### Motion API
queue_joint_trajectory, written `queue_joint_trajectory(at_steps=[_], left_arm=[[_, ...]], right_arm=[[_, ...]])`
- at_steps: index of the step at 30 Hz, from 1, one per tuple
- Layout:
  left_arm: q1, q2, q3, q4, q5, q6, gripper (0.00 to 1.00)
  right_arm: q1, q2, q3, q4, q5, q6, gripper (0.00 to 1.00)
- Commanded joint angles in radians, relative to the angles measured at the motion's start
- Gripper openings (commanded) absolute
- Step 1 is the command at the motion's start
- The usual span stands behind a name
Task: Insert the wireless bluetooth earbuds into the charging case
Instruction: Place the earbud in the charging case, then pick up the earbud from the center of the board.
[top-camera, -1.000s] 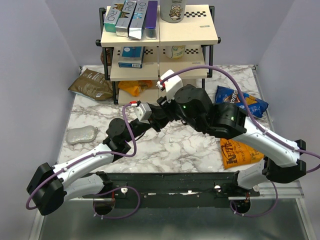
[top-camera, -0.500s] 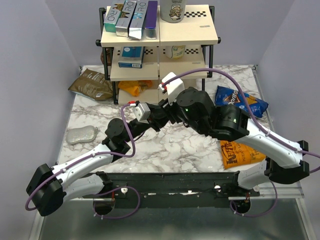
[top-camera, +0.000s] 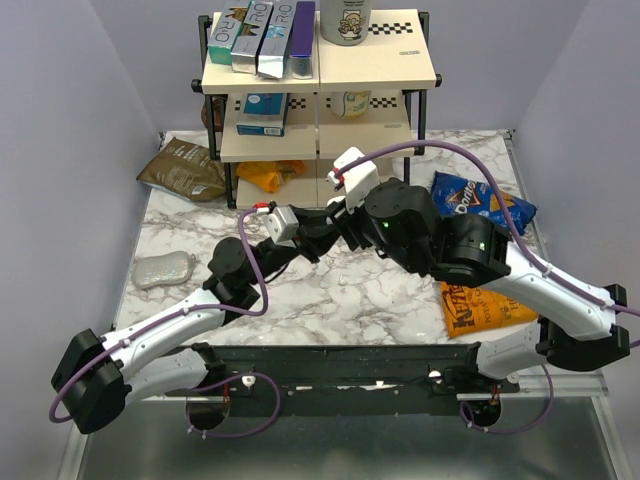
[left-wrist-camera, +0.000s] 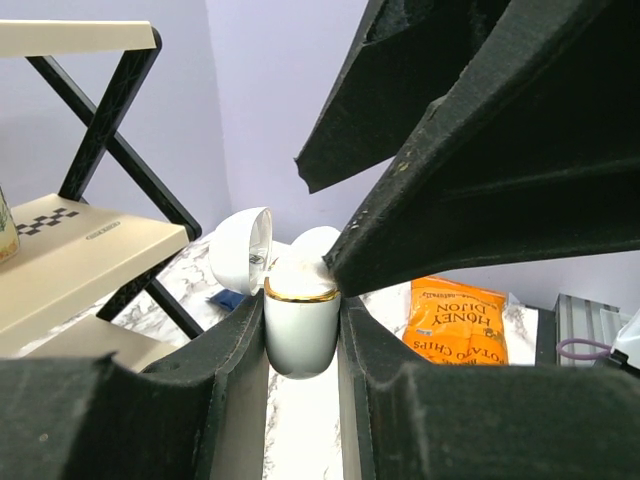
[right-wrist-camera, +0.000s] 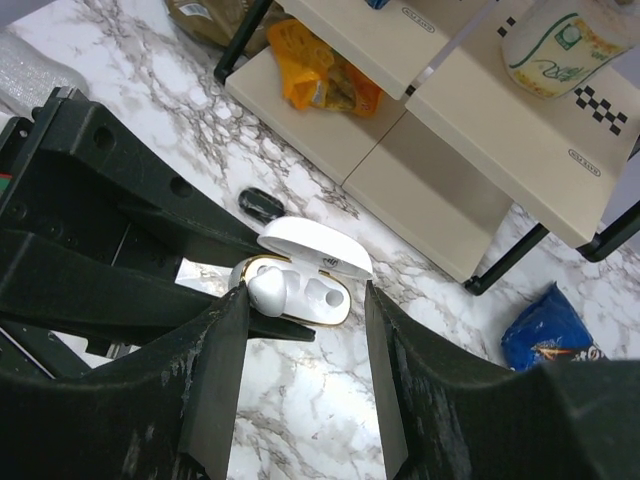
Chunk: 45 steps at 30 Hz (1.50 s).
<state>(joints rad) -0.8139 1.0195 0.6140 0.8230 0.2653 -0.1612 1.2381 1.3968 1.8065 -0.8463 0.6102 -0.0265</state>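
My left gripper (left-wrist-camera: 302, 312) is shut on the white, gold-rimmed charging case (left-wrist-camera: 300, 335), holding it upright above the marble with its lid (left-wrist-camera: 240, 248) flipped open. In the right wrist view one white earbud (right-wrist-camera: 268, 288) rests in the left slot of the case (right-wrist-camera: 318, 300); the right slot shows empty. My right gripper (right-wrist-camera: 305, 300) hangs open just above the case, a finger on each side, holding nothing. One of its fingertips (left-wrist-camera: 350, 262) is beside the bud. From above, both grippers (top-camera: 318, 238) (top-camera: 338, 215) meet mid-table and hide the case.
A small black oval object (right-wrist-camera: 262, 205) lies on the marble behind the case. A three-tier shelf rack (top-camera: 320, 100) stands at the back. An orange chip bag (top-camera: 480, 305), a blue bag (top-camera: 480, 200), a brown bag (top-camera: 185, 170) and a silver pouch (top-camera: 165, 268) lie around.
The right arm's wrist has drifted slightly to the right and toward the near edge. The left arm and the case have stayed almost still.
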Motion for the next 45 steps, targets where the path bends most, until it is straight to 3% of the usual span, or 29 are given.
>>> queue_joint_trajectory(at_steps=[1,14,18,20,22,25,29,33,45], left_arm=[[-0.004,-0.029,0.016,0.045,-0.014,0.003,0.00],[-0.004,-0.041,0.004,0.057,-0.015,-0.004,0.00],[-0.004,-0.091,-0.010,0.001,-0.057,0.009,0.00],[-0.004,-0.140,-0.026,-0.077,-0.119,0.026,0.00],[-0.004,-0.235,-0.086,-0.102,-0.158,0.034,0.00],[-0.004,-0.369,-0.148,-0.168,-0.187,0.043,0.00],[-0.004,-0.501,-0.177,-0.298,-0.209,0.046,0.00],[-0.004,-0.593,-0.197,-0.354,-0.207,0.028,0.00],[-0.004,-0.639,-0.207,-0.386,-0.176,-0.015,0.00]], right_arm=[[-0.003,-0.039,-0.016,0.004,0.079,-0.013,0.58],[-0.003,-0.096,-0.045,0.041,0.062,0.002,0.58],[-0.020,-0.160,-0.127,0.120,0.128,0.057,0.58],[-0.127,-0.199,-0.228,0.121,0.044,0.167,0.57],[-0.257,-0.266,-0.408,0.183,-0.142,0.215,0.56],[-0.316,-0.288,-0.560,0.272,-0.251,0.267,0.52],[-0.319,-0.240,-0.738,0.390,-0.352,0.286,0.47],[-0.318,-0.125,-0.789,0.480,-0.501,0.232,0.45],[-0.319,0.131,-0.865,0.607,-0.504,0.367,0.46]])
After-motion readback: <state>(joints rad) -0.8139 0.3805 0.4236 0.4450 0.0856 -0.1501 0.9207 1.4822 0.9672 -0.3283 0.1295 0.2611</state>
